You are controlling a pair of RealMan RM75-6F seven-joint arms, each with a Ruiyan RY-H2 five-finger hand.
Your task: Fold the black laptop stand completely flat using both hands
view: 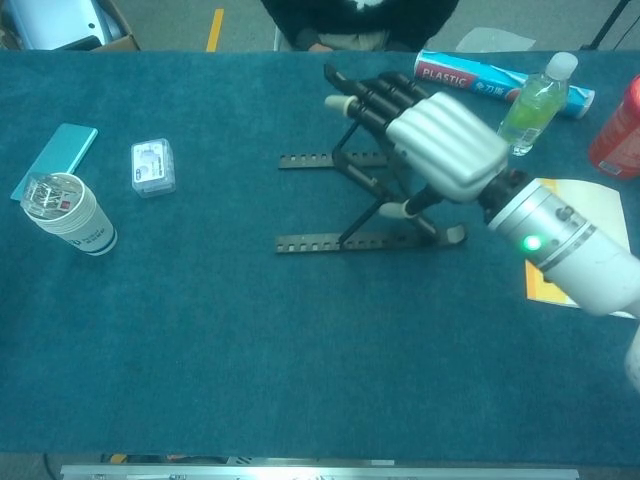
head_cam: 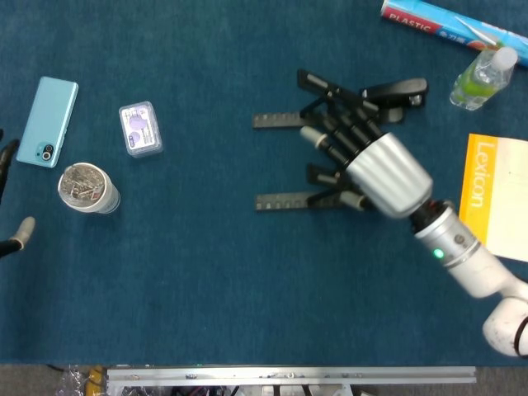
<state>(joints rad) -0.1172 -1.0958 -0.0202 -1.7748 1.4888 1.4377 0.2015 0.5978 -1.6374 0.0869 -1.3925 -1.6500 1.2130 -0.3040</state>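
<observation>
Black stand still raised, right hand on its upper arms

Black metal-looking laptop stand [head_cam: 318, 157] sits right of centre on the blue table [head_cam: 190, 272], upright and unfolded: 2 notched base rails lie flat on the cloth, raised arms slope up from them toward the left. Chest view shows the raised frame clearly, so the fold is not yet done.

Right hand [view: 430, 140] is on top of the raised part, fingers [view: 365, 100] laid along the upper arms, thumb tucked under by the near rail. It looks like an open hand on the stand's upper arm, fingers resting on it rather than closed around it. Left hand [head_cam: 12, 198] only shows as dark fingertips at the far left edge of the head view; cannot tell whether it is wide or closed, and it holds nothing visible.

Handling judgement: stand looks rigid, thin and light, with hinged struts seated in rail notches. Likely slides on the cloth when pushed from 1 side, so the base rail needs pinning by the left hand while the right lifts the strut out of its notch and presses down. Best holds: upper arm near the hinge, and the bare left end of a rail. Pinch risk at the hinges.

Nearby: black stapler [head_cam: 396, 89] just behind the stand, bottle [head_cam: 483, 76], yellow book [head_cam: 495, 194], paper cup [head_cam: 87, 188], phone [head_cam: 48, 121].
</observation>
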